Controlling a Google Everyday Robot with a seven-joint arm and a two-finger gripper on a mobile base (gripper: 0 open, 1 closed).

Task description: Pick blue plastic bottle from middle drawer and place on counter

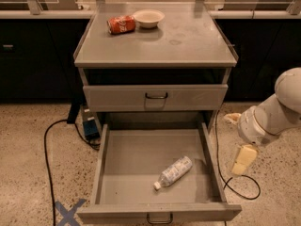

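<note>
The blue plastic bottle (174,172) lies on its side on the floor of the pulled-out middle drawer (136,149), right of centre, with its white cap pointing to the front left. My gripper (238,139) hangs outside the drawer's right wall, to the right of the bottle and above floor level. Its cream fingers (244,159) stand apart and hold nothing. The counter (188,41) is the grey top of the cabinet above.
A red soda can (121,24) lies on the counter's back left beside a white bowl (148,18). The upper drawer (155,97) is shut. Black cables (51,140) run over the floor on both sides. A blue tape cross (68,212) marks the floor at front left.
</note>
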